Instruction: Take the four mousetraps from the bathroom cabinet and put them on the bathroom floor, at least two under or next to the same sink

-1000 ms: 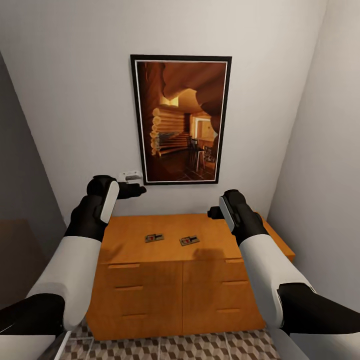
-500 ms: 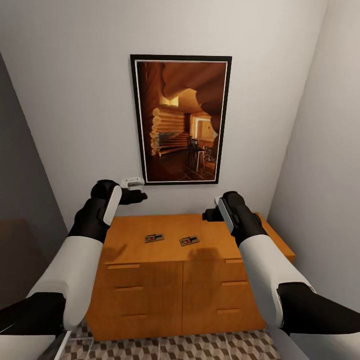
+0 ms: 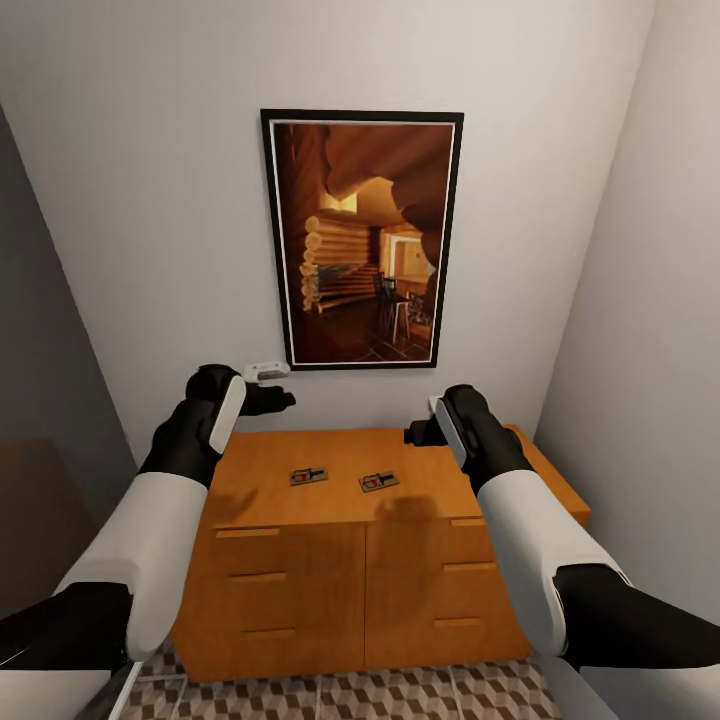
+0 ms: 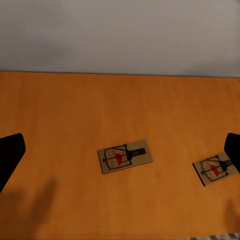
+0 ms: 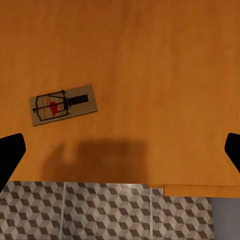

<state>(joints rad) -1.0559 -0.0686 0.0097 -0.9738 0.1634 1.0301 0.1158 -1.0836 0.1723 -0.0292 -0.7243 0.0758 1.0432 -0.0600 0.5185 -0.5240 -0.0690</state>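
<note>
Wooden mousetraps (image 3: 344, 478) unmoved, left end effector (image 3: 272, 399) lower

two mousetraps (image 3: 309, 476) (image 3: 378, 481), one cabinet (image 3: 350, 590) with six bar handles, one framed picture (image 3: 362, 238)

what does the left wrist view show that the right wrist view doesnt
Left wrist view alone: a second mousetrap near the frame's edge and the pale wall behind the cabinet top.

Right wrist view more fully: the cabinet's front edge and the cube-patterned bathroom floor below it.

Both: the orange-brown cabinet top, at least one mousetrap lying flat on it, and dark fingertips far apart at the frame's sides.
</note>
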